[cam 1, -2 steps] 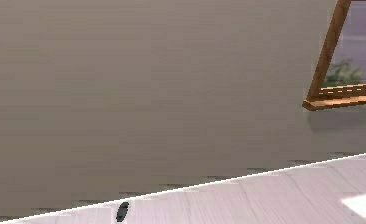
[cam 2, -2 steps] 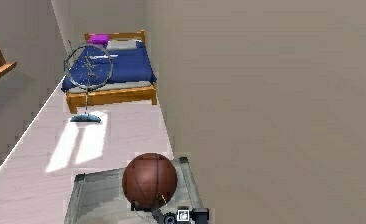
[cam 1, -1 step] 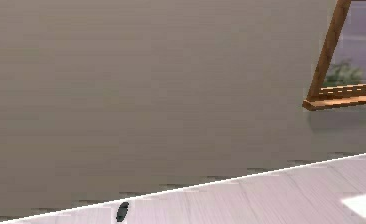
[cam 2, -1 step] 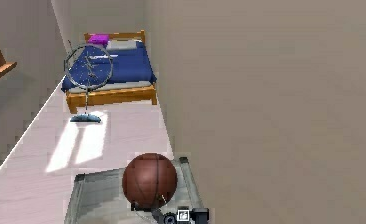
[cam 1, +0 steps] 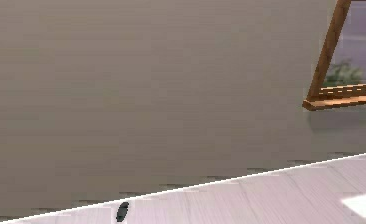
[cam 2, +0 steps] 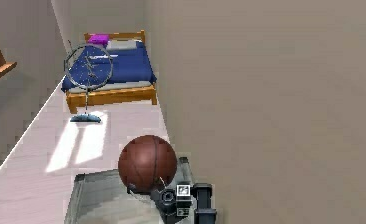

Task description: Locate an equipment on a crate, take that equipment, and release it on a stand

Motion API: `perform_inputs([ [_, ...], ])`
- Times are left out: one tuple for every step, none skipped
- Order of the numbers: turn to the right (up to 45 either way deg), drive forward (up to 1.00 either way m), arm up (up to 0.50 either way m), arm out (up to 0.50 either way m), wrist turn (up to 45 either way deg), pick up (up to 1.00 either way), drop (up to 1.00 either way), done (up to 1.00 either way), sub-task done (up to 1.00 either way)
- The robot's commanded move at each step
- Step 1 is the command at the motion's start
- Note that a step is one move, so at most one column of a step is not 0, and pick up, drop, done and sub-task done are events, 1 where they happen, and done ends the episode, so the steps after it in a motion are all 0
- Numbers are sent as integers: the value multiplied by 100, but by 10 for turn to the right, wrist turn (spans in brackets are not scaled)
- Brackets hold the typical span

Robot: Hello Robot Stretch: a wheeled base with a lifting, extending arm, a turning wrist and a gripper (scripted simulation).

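Arm side view: basketball [cam 2: 148,162] at gripper [cam 2: 168,204], cannot tell if held; forward view: window [cam 1: 343,76].

A: Arm [cam 2: 204,208]?
B: Dark bar, low in arm side view, just right of middle; two white marker squares [cam 2: 181,190] at far end.
A: Gripper [cam 2: 168,204]?
B: Dark body left of squares. Whether it holds anything: cannot tell.
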Motion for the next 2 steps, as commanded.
perform_inputs([
  [0,0,28,0,0,0,0,0,0],
  [0,0,0,0,-450,0,0,0,0],
])
